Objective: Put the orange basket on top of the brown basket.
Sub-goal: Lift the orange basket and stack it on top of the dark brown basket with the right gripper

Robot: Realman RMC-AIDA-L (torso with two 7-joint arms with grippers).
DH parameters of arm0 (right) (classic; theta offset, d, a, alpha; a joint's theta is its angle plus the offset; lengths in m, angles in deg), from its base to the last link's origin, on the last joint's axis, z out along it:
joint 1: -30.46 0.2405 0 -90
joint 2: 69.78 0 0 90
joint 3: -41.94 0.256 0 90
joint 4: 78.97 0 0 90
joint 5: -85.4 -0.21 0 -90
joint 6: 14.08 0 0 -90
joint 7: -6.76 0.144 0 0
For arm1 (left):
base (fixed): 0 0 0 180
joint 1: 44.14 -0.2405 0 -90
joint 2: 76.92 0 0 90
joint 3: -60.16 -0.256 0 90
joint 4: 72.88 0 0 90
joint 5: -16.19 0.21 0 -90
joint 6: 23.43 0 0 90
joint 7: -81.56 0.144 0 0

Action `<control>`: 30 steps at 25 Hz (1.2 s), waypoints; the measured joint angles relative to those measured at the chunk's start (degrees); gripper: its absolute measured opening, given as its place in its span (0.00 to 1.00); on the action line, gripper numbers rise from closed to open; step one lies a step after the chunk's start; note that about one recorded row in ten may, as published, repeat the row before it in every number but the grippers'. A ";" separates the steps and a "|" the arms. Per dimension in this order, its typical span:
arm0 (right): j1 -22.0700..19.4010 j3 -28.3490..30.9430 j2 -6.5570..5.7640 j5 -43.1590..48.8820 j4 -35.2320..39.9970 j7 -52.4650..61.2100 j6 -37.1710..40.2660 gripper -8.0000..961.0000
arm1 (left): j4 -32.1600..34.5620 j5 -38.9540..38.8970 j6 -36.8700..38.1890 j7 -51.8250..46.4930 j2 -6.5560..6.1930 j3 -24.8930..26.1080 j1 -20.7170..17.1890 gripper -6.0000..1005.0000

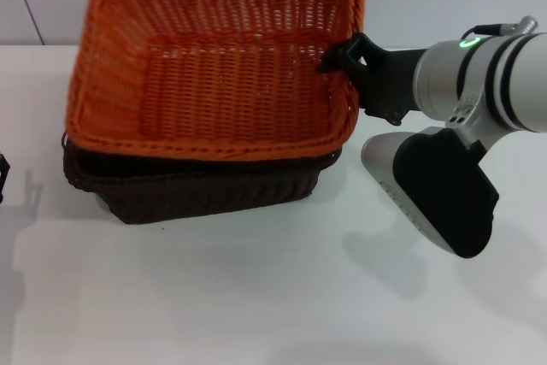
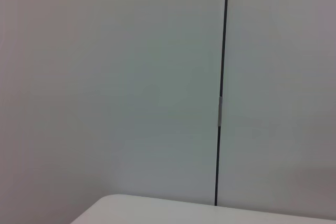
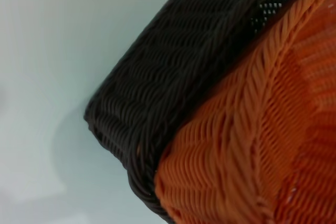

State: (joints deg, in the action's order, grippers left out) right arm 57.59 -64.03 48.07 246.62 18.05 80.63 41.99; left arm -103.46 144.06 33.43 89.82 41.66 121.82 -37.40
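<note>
Nearest the camera in the head view is bare white table (image 1: 256, 297), taking up the whole lower frame. Above it, centre left, the brown basket (image 1: 214, 190) sits on the table with the orange basket (image 1: 214, 66) nested on top, tilted so its far rim rides high toward the upper frame. Both run long axis left to right across the picture.

At right of centre the right gripper (image 1: 338, 61) comes in from the right edge and is opening around the orange basket's right-hand rim, one finger hooked inside the wall. The basket therefore lies to the left of the gripper, which is at one short end. The right wrist view shows orange rim pressed against the brown rim (image 3: 157, 98) at a corner.

The placing looks nearly done; what remains, as I judge it, is letting go of that end so the orange basket seats level.

The left gripper is not visible; a dark sliver at the left edge may be its arm, and its wrist camera sees only wall and a white table edge
</note>
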 joint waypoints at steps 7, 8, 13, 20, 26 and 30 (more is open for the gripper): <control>-2.88 0.28 0.30 0.12 1.24 1.42 -3.42 0.60 | 0.48 0.19 -0.26 0.04 -0.11 -0.22 1.02 0.78; -3.15 0.29 0.36 0.29 1.09 1.79 -4.21 0.61 | 0.53 0.19 -0.26 0.04 -0.10 -0.31 1.06 0.78; -3.62 0.09 0.46 0.29 -0.22 2.43 -7.92 0.68 | 0.75 0.20 -0.26 0.06 -0.21 -0.65 1.20 0.78; -1.94 -0.87 0.08 0.31 -1.29 2.45 -8.38 0.61 | 0.75 0.19 -0.25 0.08 -0.20 -1.22 0.64 0.78; -1.39 -1.68 -0.11 4.56 -1.93 8.16 -9.19 0.52 | 0.80 0.05 -0.20 0.09 -0.19 -1.34 0.22 0.78; -3.35 -1.81 -0.26 4.97 0.40 8.65 -9.62 0.41 | 0.80 0.04 -0.20 0.10 -0.19 -1.34 0.15 0.78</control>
State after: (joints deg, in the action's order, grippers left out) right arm 54.24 -65.84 47.81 251.59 18.45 89.27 32.37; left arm -102.67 144.10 33.23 89.92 41.47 120.48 -37.25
